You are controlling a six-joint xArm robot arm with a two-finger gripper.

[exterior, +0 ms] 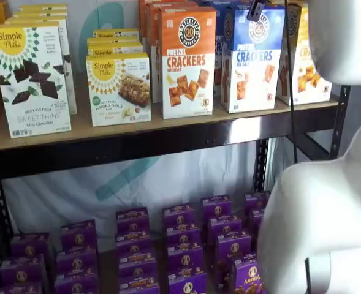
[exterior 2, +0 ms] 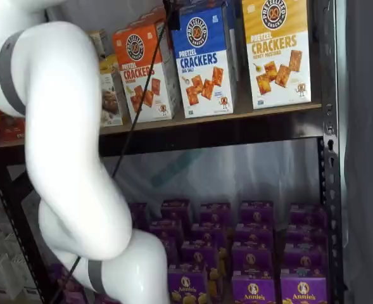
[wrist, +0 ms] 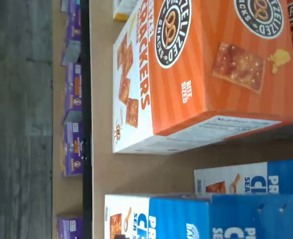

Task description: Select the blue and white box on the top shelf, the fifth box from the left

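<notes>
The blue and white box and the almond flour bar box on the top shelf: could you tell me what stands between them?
One orange-topped cracker box stands between the blue and white box and the almond flour bar box, seen in a shelf view.

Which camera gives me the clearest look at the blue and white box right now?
A shelf view shows the blue and white box best: nearly its whole front, unobstructed, between the orange box and the yellow-topped box. The other shelf view has it too, its top edge partly covered by a dark fitting. The wrist view catches only part of it.
</notes>
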